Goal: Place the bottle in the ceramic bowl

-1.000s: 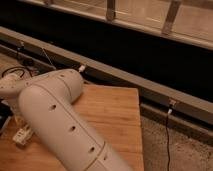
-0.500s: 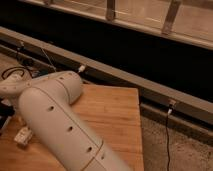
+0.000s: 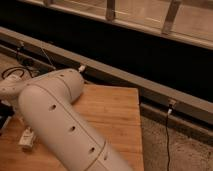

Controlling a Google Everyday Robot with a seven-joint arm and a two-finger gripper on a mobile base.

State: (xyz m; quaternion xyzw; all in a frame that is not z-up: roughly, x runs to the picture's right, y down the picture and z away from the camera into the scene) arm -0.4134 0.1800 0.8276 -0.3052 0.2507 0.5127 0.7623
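Wooden bench (image 3: 112,112), lower centre of frame, partly covered by one large white robot arm (image 3: 55,117) running from the bottom edge up to an elbow and bending left. Gripper (image 3: 5,116): dark shape at the far left edge, low over the bench; whether the jaws are released or clenched cannot be told. Bottle (image 3: 27,140): small, pale, lying on the bench at lower left, just beside the arm. Grey rail (image 3: 150,87) crossing behind.
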